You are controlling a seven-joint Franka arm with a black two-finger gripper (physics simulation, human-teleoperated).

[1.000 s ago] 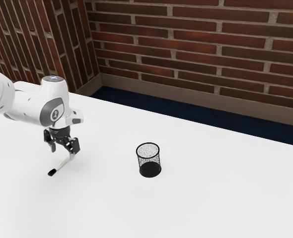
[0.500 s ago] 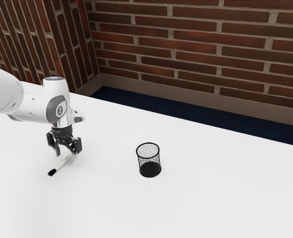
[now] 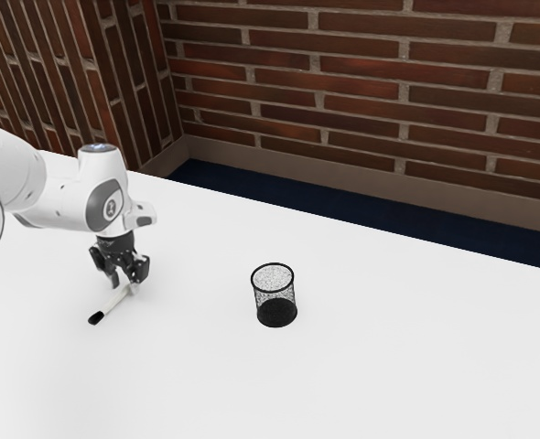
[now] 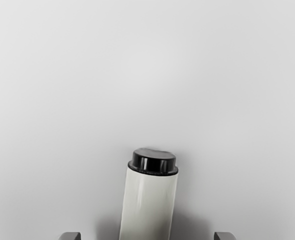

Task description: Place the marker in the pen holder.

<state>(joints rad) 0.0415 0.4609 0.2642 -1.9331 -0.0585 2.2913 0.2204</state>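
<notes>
1. White worktop (image 3: 371,375) spreads across the foreground.
2. On it, well apart from the marker, a black mesh pen holder (image 3: 275,301) stands upright.
3. The marker (image 3: 113,303) lies flat on the worktop, under the hand.
4. The hand (image 3: 128,279) is spread wide, holding nothing.
5. Beyond are a dark blue floor (image 3: 343,213) and brick walls (image 3: 371,91).

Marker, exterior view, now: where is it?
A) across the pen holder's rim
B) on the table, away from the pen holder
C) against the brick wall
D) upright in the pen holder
B: the marker lies on the white table, with bare tabletop between it and the pen holder.
</notes>
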